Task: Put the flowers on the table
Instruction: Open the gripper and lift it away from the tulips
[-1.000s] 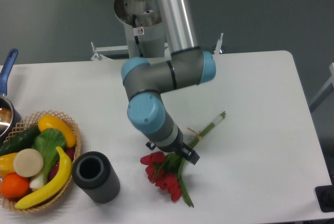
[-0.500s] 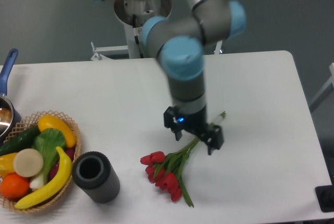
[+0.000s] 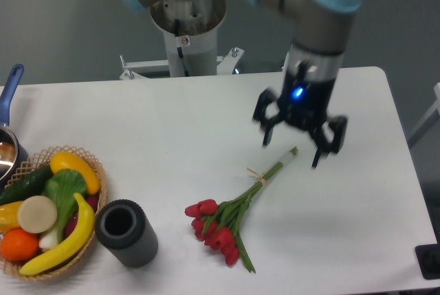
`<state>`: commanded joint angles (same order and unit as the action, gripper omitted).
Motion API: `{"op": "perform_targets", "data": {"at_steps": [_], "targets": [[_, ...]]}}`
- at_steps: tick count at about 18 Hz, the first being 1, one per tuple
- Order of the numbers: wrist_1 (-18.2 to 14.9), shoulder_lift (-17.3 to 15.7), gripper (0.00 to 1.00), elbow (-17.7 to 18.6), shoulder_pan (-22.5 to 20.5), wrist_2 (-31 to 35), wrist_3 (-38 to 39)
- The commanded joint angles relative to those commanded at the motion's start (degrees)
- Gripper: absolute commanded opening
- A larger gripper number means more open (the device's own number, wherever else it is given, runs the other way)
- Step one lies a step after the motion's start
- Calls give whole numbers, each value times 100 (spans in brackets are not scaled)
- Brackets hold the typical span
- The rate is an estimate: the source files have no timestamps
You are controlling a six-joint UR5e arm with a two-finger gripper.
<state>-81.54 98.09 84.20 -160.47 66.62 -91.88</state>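
The flowers [image 3: 227, 219], red tulip buds on green stems tied with twine, lie flat on the white table [image 3: 172, 130], buds toward the front, stem ends pointing up and to the right. My gripper [image 3: 292, 152] hangs above the table just past the stem ends, lifted clear of them. Its two fingers are spread wide apart and hold nothing.
A wicker basket [image 3: 89, 240] of fruit and vegetables stands at the front left. A dark grey cylinder [image 3: 126, 233] lies next to it. A pot with a blue handle [image 3: 8, 92] is at the left edge. The arm's base [image 3: 187, 27] stands behind the table.
The gripper has let go of the flowers, risen and moved right and back, away from the stems. The flowers stay where they lay.
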Motion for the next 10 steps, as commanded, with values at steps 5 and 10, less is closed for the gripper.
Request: {"op": "perform_targets", "data": {"at_steps": [5, 10], "targets": [[-538, -308, 100, 79, -194, 869, -1391], [-583, -361, 100, 105, -195, 1143, -1693]]}}
